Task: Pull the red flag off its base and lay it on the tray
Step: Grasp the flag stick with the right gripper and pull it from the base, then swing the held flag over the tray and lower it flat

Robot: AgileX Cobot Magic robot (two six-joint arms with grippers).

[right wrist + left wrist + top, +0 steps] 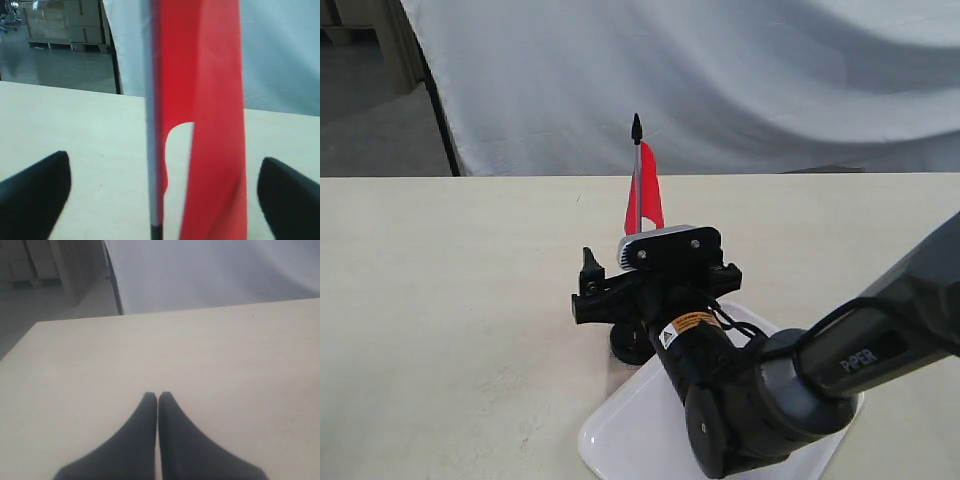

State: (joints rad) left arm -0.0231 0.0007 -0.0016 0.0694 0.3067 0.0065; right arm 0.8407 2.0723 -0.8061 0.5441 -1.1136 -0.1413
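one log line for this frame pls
phase: pre-grasp | flag: upright | right gripper: open, astride flag | base: by tray | left gripper: shut, over table

pale wooden table (pixel 450 300) — white sheet (pixel 720 80) behind, grey floor (pixel 380 140).

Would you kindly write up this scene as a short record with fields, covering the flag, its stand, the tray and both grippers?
flag: small red cloth flag on a thin pole, standing upright
right gripper: open, fingers either side of the pole, not touching it
left gripper: shut, empty, over the pale tabletop
tray: shallow white plastic tray, the right arm reaching over it
base: round black plastic base, partly hidden under the right gripper, by the tray's far corner
task state: flag not yet on the tray
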